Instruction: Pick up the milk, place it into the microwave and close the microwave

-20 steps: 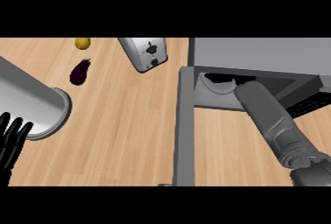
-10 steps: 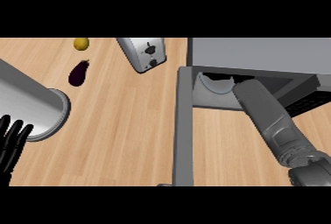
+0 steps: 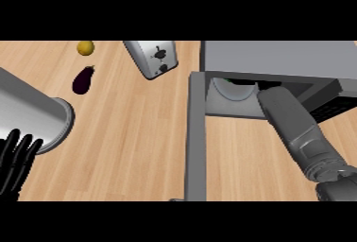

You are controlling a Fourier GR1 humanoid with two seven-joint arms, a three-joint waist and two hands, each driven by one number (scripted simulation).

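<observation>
The grey microwave (image 3: 279,56) stands at the right with its door (image 3: 197,137) swung open toward me. My right forearm (image 3: 293,123) reaches into the cavity, past the pale turntable (image 3: 233,92). The right hand is hidden under the microwave's top. No milk carton shows plainly; whatever is at the end of the arm is hidden in the dark opening. My left hand (image 3: 17,160) rests at the lower left edge, fingers straight and pointing up, holding nothing.
A large grey cylinder (image 3: 31,113) lies just above the left hand. A toaster (image 3: 153,59) stands at the back centre, with a dark eggplant (image 3: 83,79) and a lemon (image 3: 85,47) to its left. The open door splits the counter down the middle.
The right forearm has edged slightly to the right. The left hand has moved slightly to the right; the door has not moved.
</observation>
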